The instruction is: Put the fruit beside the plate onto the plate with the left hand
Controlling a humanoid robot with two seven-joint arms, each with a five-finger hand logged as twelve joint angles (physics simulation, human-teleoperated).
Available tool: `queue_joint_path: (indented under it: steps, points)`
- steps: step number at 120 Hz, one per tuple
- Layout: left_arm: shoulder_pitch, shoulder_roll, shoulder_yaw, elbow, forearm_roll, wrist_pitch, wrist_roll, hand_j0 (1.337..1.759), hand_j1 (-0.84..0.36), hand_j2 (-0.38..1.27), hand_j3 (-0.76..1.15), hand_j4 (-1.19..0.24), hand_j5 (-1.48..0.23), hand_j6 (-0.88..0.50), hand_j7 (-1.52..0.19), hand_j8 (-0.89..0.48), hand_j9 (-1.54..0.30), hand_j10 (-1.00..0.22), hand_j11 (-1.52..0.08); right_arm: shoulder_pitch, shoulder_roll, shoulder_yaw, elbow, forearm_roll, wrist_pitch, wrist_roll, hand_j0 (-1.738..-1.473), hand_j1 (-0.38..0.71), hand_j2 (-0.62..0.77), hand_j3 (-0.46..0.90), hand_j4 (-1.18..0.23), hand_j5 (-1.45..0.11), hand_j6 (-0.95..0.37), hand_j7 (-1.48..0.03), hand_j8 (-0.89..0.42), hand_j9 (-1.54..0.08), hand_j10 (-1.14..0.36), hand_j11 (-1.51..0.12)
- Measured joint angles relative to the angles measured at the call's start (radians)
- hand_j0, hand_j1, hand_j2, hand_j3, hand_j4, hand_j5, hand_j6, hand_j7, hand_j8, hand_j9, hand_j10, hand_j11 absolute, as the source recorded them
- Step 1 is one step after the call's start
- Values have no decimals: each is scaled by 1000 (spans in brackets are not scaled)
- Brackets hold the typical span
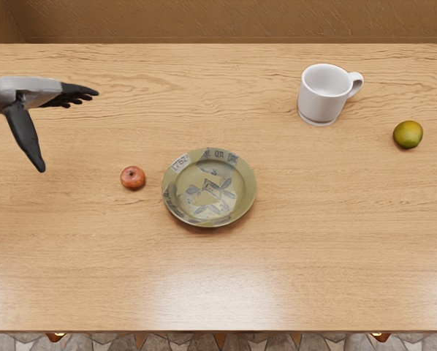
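Note:
A small red apple (132,177) lies on the table just left of a greenish patterned plate (175,201), a short gap between them. My left hand (47,117) hovers over the table's left edge, up and to the left of the apple, well apart from it. Its fingers (76,93) are stretched out and its thumb points down; it holds nothing. The plate carries nothing. The right arm does not show.
A white mug (324,93) stands at the back right of the wooden table. A green-yellow citrus fruit (408,134) lies near the right edge, far from the plate.

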Motion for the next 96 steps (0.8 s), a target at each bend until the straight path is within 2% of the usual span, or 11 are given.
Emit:
queue_joint_path:
  steps: [8, 12, 16, 24, 28, 34, 41, 53, 70, 96]
  points:
    - [-2, 1, 2, -17, 25, 0, 1, 1658, 328, 5, 0, -25, -25, -26, -25, -25, -25, -24, -24, 0, 0, -1, 0, 0, -1, 0, -1658, -349, 0, 0, 0, 0, 0, 0, 0, 0, 0, 0]
    - [-2, -2, 1, -26, 33, 0, 15, 1658, 328, 5, 0, -25, -25, -26, -25, -25, -25, -24, -25, 1, 0, -1, 0, 0, -1, 0, -1658, -349, 0, 0, 0, 0, 0, 0, 0, 0, 0, 0]
    - [-2, -27, -5, -33, 33, 0, 66, 1658, 328, 5, 0, -25, -25, -26, -25, -25, -25, -24, -25, 1, 0, -2, 0, -1, -1, 0, -1658, -349, 0, 0, 0, 0, 0, 0, 0, 0, 0, 0]
    - [-3, -62, -28, -47, 12, 0, 225, 1658, 328, 5, 0, -25, -25, -26, -25, -25, -25, -24, -25, 2, 0, -3, 0, -1, -1, 0, -1658, -349, 0, 0, 0, 0, 0, 0, 0, 0, 0, 0]
    - [-2, -100, -37, -56, 4, 0, 291, 1658, 328, 5, 0, -24, -25, -26, -25, -25, -25, -24, -25, 2, 0, -4, 0, -1, -1, 0, -1658, -349, 0, 0, 0, 0, 0, 0, 0, 0, 0, 0]
    - [-2, -145, -47, -71, -1, 0, 357, 1658, 328, 5, 0, -24, -25, -26, -25, -25, -25, -23, -25, 3, 0, -5, 0, -1, -1, 0, -1658, -349, 0, 0, 0, 0, 0, 0, 0, 0, 0, 0]
    - [-4, -150, -54, -104, 6, 0, 402, 1658, 328, 5, 0, -24, -25, -25, -25, -25, -25, -23, -25, 3, 0, -5, 0, -2, -1, 0, -1658, -349, 0, 0, 0, 0, 0, 0, 0, 0, 0, 0]
    - [-2, -256, -58, -150, 92, 0, 440, 1658, 328, 5, 0, -24, -25, -25, -25, -24, -25, -23, -25, 3, 0, -6, 0, -2, -1, 0, -1658, -349, 0, 0, 0, 0, 0, 0, 0, 0, 0, 0]
    - [7, -331, -57, -175, 199, 3, 458, 1658, 324, 5, 0, -26, -29, -27, -29, -26, -29, -25, -28, 3, 0, -5, 0, -2, -1, 0, -1658, -349, 0, 0, 0, 0, 0, 0, 0, 0, 0, 0]
    - [120, -373, -45, -205, 440, 146, 463, 1658, 321, 6, 0, -28, -32, -29, -32, -28, -32, -27, -32, 0, 0, -5, 0, -1, -1, 0, -1658, -349, 0, 0, 0, 0, 0, 0, 0, 0, 0, 0]
